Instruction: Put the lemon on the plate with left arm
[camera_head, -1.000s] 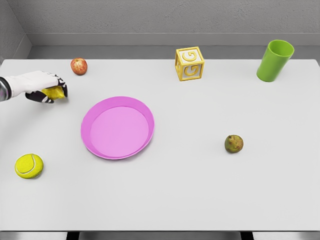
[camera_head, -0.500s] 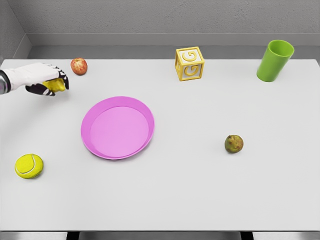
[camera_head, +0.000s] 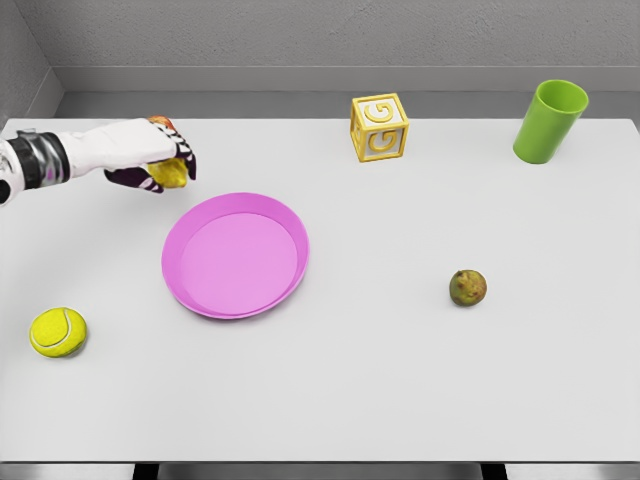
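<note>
The left hand (camera_head: 150, 155) is wrapped around the yellow lemon (camera_head: 168, 174), holding it near the table's (camera_head: 400, 380) far left corner, just beyond the pink plate's (camera_head: 235, 255) far rim. A red apple (camera_head: 160, 121), mostly hidden, seems to sit right behind the hand.

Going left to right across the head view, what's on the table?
Tennis ball → left robot hand holding the lemon → plate → letter block → pear → green cup. The apple is mostly hidden behind the hand, so it is omitted.
</note>
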